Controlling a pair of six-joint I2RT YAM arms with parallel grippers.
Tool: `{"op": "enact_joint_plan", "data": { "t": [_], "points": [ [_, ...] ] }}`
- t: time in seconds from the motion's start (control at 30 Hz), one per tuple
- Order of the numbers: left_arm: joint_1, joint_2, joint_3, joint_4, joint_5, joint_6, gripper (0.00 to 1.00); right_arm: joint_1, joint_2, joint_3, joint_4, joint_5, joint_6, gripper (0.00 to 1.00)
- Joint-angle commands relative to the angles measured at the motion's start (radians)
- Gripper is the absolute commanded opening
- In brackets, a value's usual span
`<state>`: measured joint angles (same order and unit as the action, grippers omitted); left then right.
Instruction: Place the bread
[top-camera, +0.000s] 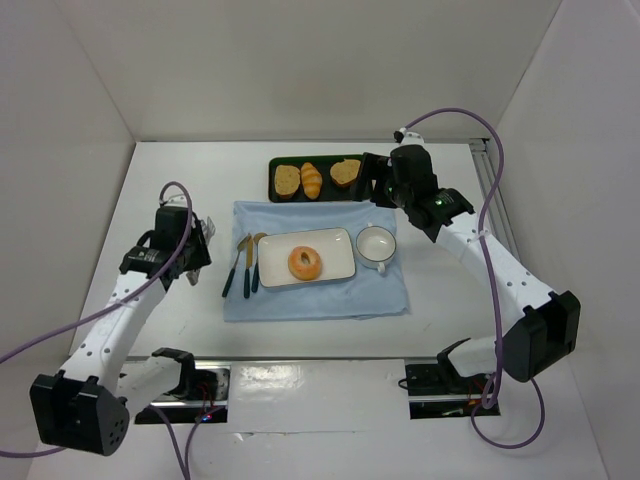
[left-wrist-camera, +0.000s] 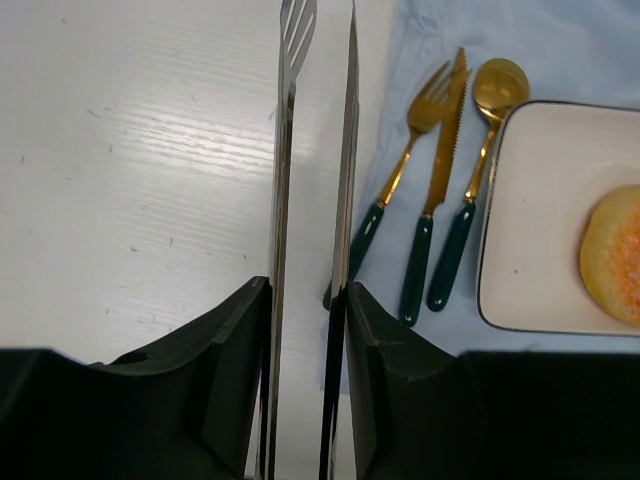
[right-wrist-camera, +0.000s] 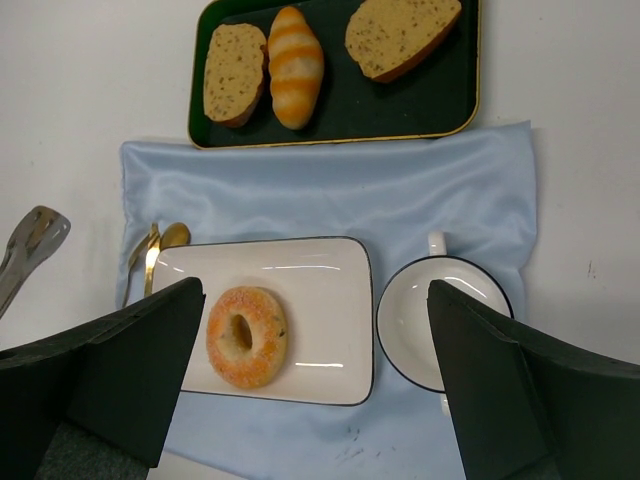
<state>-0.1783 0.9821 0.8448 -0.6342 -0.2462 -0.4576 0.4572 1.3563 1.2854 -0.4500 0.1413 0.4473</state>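
Bench (top-camera: 160, 180) filled most of the overhead view, white and walled on three sides, with a pale blue cloth (top-camera: 320, 300) spread across its middle. Beyond the cloth lay a dark tray (right-wrist-camera: 340, 115) carrying two toast slices (right-wrist-camera: 235, 70) and a croissant (right-wrist-camera: 295, 65). On the cloth sat a white rectangular plate (top-camera: 335, 250), with a white cup (top-camera: 376, 243) just to its right and gold-and-green cutlery (left-wrist-camera: 435, 190) just to its left. The bread (top-camera: 305, 263) lay flat near the middle of the plate, glazed side up, so the placing looked done (or very nearly). The right gripper (right-wrist-camera: 315, 288) hovered by the right end of the tray, its jaws wide apart with nothing between them. The left gripper (left-wrist-camera: 307, 300), over bare bench left of the cutlery, had its jaws clamped on metal tongs (left-wrist-camera: 298, 28), whose arms stood close together and carried nothing. The bun looked light, soft and easily dented, its top likely sticky. Any further lift would best take it by the paler outer sides, pressed gently.
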Motion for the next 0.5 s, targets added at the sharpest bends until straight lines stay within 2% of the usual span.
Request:
{"op": "enact_joint_plan", "data": {
  "t": [0.0,0.1,0.47],
  "points": [
    [0.08,0.035,-0.006,0.12,0.068,0.076,0.47,-0.008,-0.039,0.009,0.024,0.004,-0.016,1.0],
    [0.151,0.081,-0.015,0.163,0.123,0.112,0.47,-0.008,-0.029,0.018,0.024,0.004,-0.016,1.0],
    [0.218,0.283,0.068,0.231,0.137,0.102,0.46,-0.017,-0.002,0.028,0.025,-0.005,-0.025,1.0]
  ]
}}
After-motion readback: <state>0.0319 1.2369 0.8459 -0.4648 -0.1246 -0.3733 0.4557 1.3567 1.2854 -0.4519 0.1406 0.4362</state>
